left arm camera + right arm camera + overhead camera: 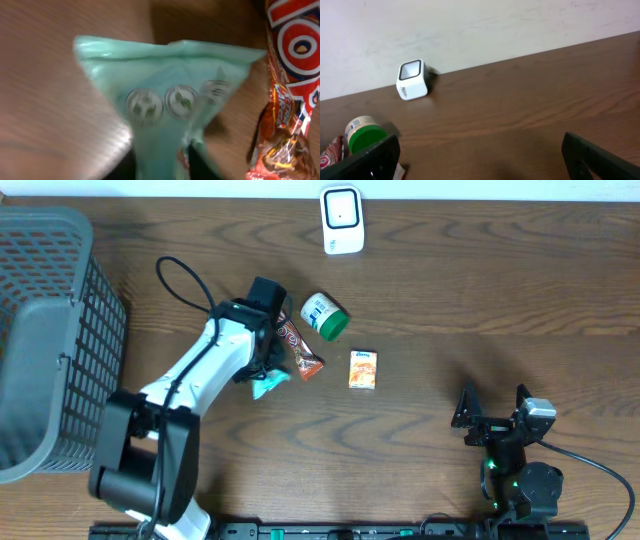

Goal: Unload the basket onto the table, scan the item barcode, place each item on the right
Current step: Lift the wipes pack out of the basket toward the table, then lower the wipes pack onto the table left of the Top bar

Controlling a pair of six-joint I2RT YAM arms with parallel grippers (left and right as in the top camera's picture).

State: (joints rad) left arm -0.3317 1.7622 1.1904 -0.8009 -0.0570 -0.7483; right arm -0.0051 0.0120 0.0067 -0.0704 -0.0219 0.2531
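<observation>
**Mint packet in the left jaws, right jaws spread wide**

A mint green plastic packet (270,388) is seen left of centre in the overhead frame, lifted off the brown wooden desk (480,300). The left gripper (262,370) has its fingers at it. In the left wrist view the packet (165,95) fills the centre of the frame, with 2 round printed emblems on its face, and its narrow end runs down between 2 dark shapes at the bottom edge. How firmly the left jaws are holding the packet cannot be told from these views.

Just right of the packet, a red and orange foil snack bar (298,348) is laid at a slant; its wrapper (292,75) is seen along the right edge of the left wrist frame. A white cylindrical tub with a green lid (325,316) is lying on its side near the bar's upper end. A small orange carton (363,369) is placed further right, apart from the others.

A white box-shaped barcode scanner (341,220) is stood at the top centre of the overhead frame, well apart from the packet. A grey plastic mesh basket (50,330) occupies the left edge.

The right gripper (494,405) is held at the lower right, with its jaws spread wide and nothing between them.
</observation>
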